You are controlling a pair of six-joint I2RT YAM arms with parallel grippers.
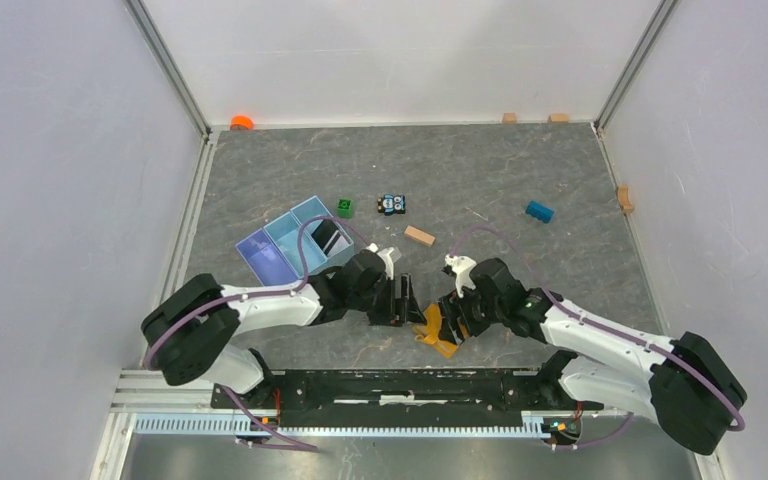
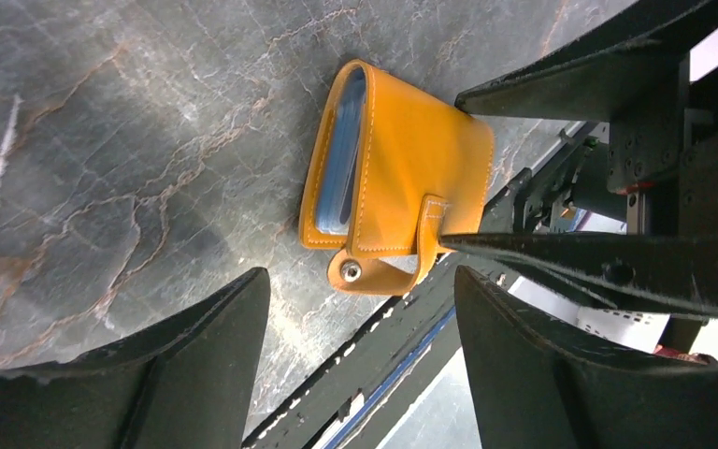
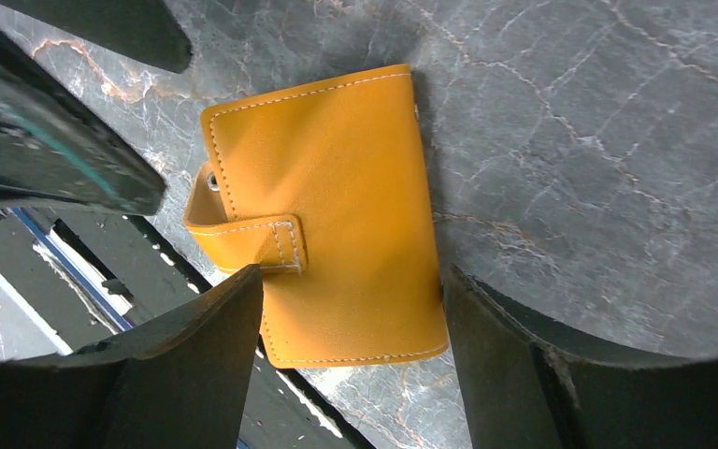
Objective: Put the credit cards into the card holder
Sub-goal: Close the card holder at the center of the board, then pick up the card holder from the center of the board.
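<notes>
The orange card holder (image 1: 438, 335) (image 2: 402, 178) (image 3: 337, 206) lies folded on the grey table near its front edge, its snap strap hanging loose. Its clear, bluish plastic sleeves show edge-on inside the fold. My right gripper (image 1: 457, 318) (image 3: 353, 276) is open and straddles the holder, one finger beside the strap and the other at the opposite edge. My left gripper (image 1: 410, 305) (image 2: 360, 281) is open just left of the holder, with nothing between its fingers. A dark flat card-like piece (image 1: 327, 238) sits in the light blue tray.
The light blue divided tray (image 1: 290, 245) stands behind the left arm. A green block (image 1: 345, 207), a toy car (image 1: 392, 205), a wooden block (image 1: 419, 235) and a blue block (image 1: 539, 211) lie mid-table. The black front rail (image 1: 390, 385) runs right below the holder.
</notes>
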